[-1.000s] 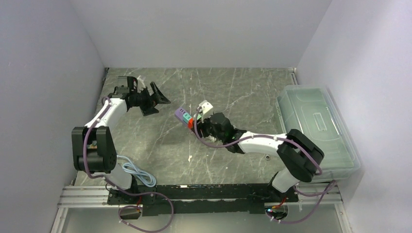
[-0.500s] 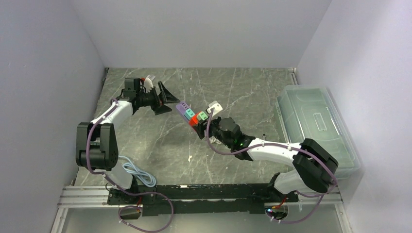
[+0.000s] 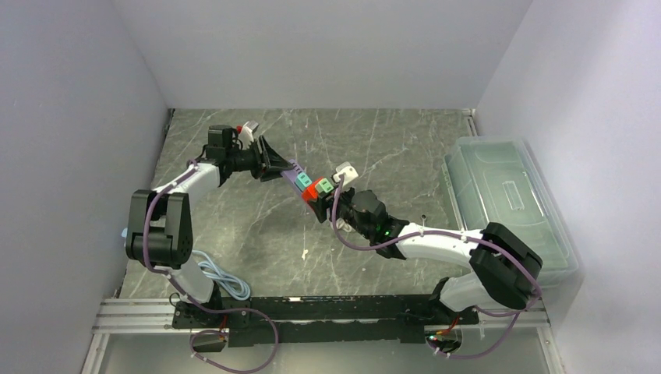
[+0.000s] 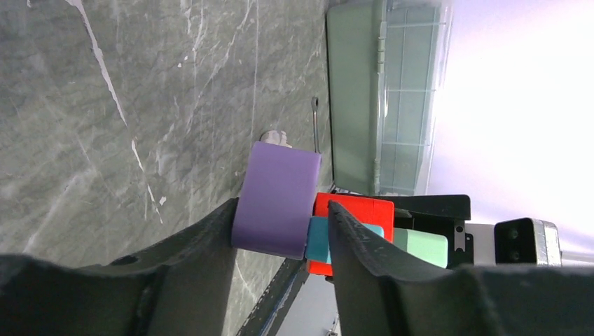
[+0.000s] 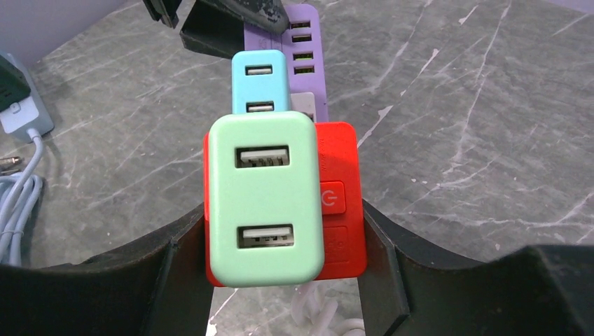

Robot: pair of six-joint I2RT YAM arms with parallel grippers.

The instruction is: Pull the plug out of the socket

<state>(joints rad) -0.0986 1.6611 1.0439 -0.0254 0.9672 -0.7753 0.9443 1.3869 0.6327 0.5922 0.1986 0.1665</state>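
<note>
1. The left gripper (image 4: 284,206) is set close around the purple charger plug (image 4: 277,182). One finger lies against its side; whether the other pad is pressing cannot be told.
2. The right gripper (image 5: 284,213) is clamped on the red socket block (image 5: 340,196), judged to brace it while the plug is drawn off toward ten o'clock.
3. The purple plug is seen at the ten-o'clock end of the block, not yet separated. The whole assembly appears to be held up off the marbled table (image 3: 390,140), near its centre.
4. A mint-green charger (image 5: 265,203) and a light-blue charger (image 5: 259,87) are also seated on the block.
5. Only a power symbol is made out on the red button. USB ports are shown on the charger faces, and no brand can be read.
6. A clear lidded bin (image 3: 507,202) is placed at three o'clock, and a coiled cable (image 3: 218,280) at seven o'clock.
</note>
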